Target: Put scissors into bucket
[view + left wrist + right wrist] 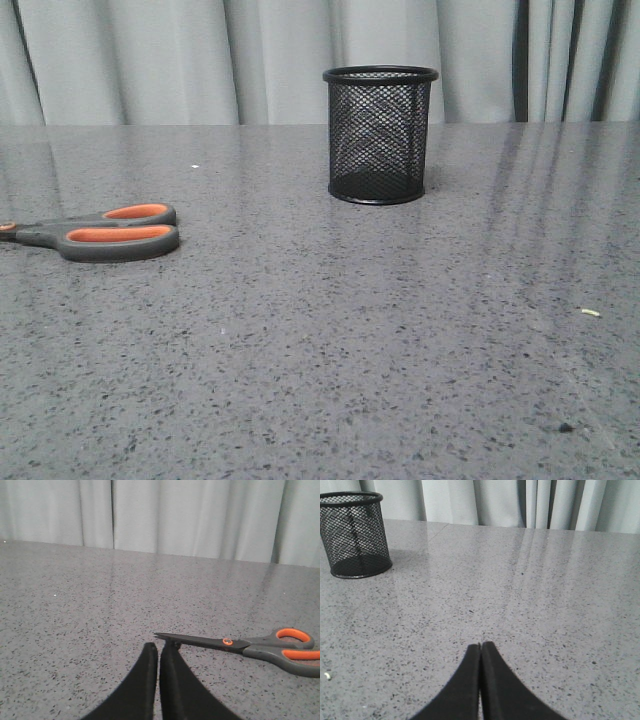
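Overall, the grey speckled table (380, 340) fills every view, backed by pale pleated curtains (150, 60) along its far edge. Next in size, the bucket (380, 135) stands upright on the table toward the far side, mesh walls see-through, nothing visible inside it; from the right wrist camera it (354, 534) sits well ahead of the right gripper (480, 645) and off to that arm's inner side, well apart from the fingertips. The scissors (105, 231) lie flat on the table at the left edge of the front view, blades shut, orange-lined loops pointing toward the table's middle, blade end running out of frame. In the left wrist view the scissors (250, 647) lie crosswise just ahead of the left gripper (159, 647), the blade tip at or just past the fingertips; no finger covers the tip in that picture. Left gripper: the two black fingers are drawn together with only a thin slit between them, holding nothing. Right gripper: fingers pressed together likewise, holding nothing, poised low over bare table. Scissors and bucket are well apart; the scissors are outside the bucket. Smallest items: a pale fleck (591, 313) and a dark speck (566, 428) on the table's right side.
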